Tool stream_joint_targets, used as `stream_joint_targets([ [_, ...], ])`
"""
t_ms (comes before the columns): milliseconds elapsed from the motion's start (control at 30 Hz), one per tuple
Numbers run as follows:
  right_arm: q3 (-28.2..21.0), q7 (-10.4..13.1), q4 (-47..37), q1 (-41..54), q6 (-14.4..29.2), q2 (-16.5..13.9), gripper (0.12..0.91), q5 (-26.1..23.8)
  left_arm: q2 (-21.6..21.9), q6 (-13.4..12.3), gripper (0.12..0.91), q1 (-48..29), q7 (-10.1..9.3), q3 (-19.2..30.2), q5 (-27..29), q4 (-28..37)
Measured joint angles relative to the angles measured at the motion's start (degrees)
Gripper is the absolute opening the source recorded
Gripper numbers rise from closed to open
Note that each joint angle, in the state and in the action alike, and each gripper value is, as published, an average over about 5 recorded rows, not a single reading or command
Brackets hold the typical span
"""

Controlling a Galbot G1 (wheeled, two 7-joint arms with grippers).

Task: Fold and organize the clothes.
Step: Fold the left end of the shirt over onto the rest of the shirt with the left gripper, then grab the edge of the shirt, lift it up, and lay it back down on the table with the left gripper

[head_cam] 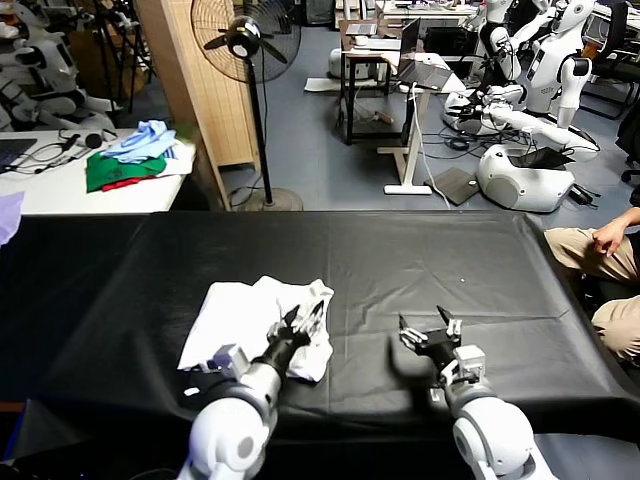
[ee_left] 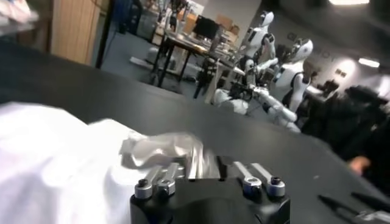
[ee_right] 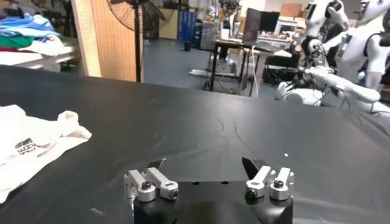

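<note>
Shirt [head_cam: 245, 322], white and crumpled into a loose heap, lies on the black tablecloth [head_cam: 420, 260] at the near left of the table, with a scrap of dark print showing on its edge in the right wrist view. The left gripper [head_cam: 309, 320] sits over the shirt's right edge, its fingers spread apart with a bunched fold of cloth between them; whether they touch the fabric cannot be told. The right gripper [head_cam: 430, 333] hangs above bare cloth to the right, well apart from the shirt, fingers released and empty. Far left, blue, green and red garments [head_cam: 135, 158] lie piled on a white table [head_cam: 60, 190]. A fan [head_cam: 246, 42] stands beyond.
</note>
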Motion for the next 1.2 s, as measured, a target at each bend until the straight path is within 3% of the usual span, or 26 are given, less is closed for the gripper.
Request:
stream_joint_targets([
  [67, -2.0, -2.0, -0.3, 1.6, 0.5, -1.0, 0.798, 1.7, 0.9, -0.6, 0.779, -0.6, 1.06, -1.3, -0.9, -1.0],
  [233, -9.6, -4.4, -1.9, 7.8, 0.5, -1.7, 0.798, 2.7, 6.2, -2.6, 0.797, 0.0, 3.87, -6.2, 1.9, -1.5],
  [367, -17.6, -5.1, -4.9, 14.6, 0.2, -0.5, 0.798, -0.5, 9.6, -3.3, 0.798, 1.9, 4.12, -10.8, 5.0, -1.0],
  [567, -27.7, -5.8, -12.2, 22.9, -0.8, 2.1, 0.798, -8.0, 10.5, -3.9, 0.798, 4.5, 4.74, -15.0, 8.4, -0.6],
  [700, -30.6, -3.5, -16.5, 25.1, -1.5, 4.3, 0.798, -13.9, 10.2, -3.9, 0.798, 5.6, 4.87, -15.8, 9.4, -0.3],
  [867, -30.6, 0.5, -18.2, 24.8, -1.0, 6.9, 0.798, -18.3, 10.1, -4.1, 0.798, 5.9, 5.02, -16.3, 9.7, 0.8],
  [1000, -27.7, 3.2, -16.8, 23.0, -1.4, 8.3, 0.798, -21.3, 10.0, -4.2, 0.798, 5.6, 5.26, -16.5, 9.6, 1.4],
  [1200, -21.0, 8.5, -13.1, 18.7, -6.8, 9.7, 0.798, -26.9, 10.3, -4.4, 0.798, 4.4, 6.29, -17.5, 8.9, 3.1],
])
